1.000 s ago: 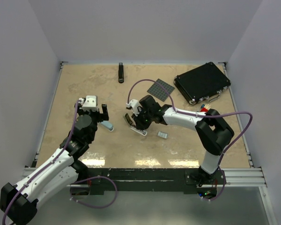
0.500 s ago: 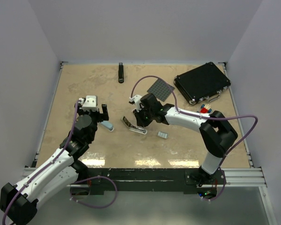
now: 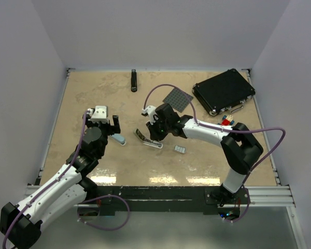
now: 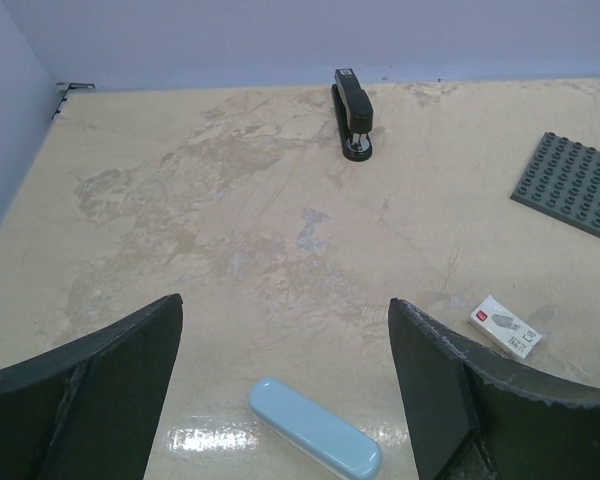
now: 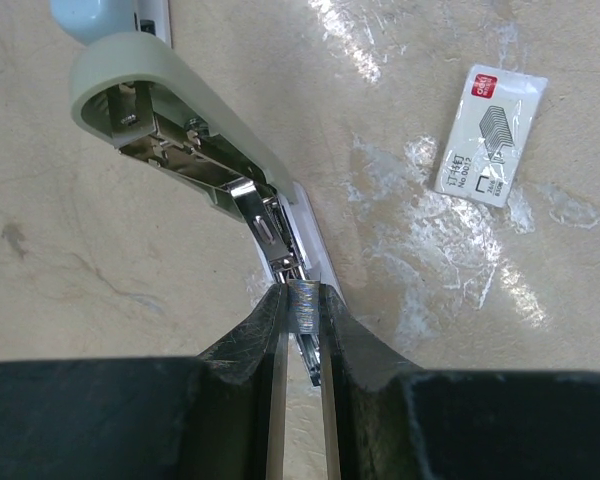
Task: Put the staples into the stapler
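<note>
Overhead camera sees the whole table [image 3: 93,93]; both close wrist cameras share staples [image 4: 505,327].

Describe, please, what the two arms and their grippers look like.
The left arm and right arm share white links, black joints and black bases, each trailed by a purple cable. The left gripper and right gripper have two flat, dark, matte fingers.

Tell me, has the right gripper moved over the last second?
Yes, slightly. In the top view the right gripper, pinching the staples, has shifted up the table toward the grey studded plate.
</note>
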Controlling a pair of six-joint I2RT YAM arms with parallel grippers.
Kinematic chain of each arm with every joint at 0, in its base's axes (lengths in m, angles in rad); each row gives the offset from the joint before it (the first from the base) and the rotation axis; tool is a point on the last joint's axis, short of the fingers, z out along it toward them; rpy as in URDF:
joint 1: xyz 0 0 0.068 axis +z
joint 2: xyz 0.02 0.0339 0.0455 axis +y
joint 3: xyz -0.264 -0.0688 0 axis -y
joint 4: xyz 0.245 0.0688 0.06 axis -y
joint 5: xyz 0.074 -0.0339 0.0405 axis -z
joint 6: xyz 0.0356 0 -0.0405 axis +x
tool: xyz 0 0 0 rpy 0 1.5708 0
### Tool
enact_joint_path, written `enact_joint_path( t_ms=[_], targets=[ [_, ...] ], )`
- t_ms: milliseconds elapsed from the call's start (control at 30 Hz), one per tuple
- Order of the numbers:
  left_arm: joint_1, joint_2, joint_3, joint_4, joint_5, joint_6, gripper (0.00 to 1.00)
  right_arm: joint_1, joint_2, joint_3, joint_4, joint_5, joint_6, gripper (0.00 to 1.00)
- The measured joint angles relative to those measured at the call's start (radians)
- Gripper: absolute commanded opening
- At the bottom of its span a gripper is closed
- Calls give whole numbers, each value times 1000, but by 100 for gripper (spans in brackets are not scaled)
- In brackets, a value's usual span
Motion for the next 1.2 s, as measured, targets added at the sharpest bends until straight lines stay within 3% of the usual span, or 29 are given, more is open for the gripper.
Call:
enact_joint_path(
  t_ms=[1200],
  targets=[
    [0, -8, 0, 0, 7, 0, 88, 3, 49, 55, -89, -72, -194, 8]
  ],
)
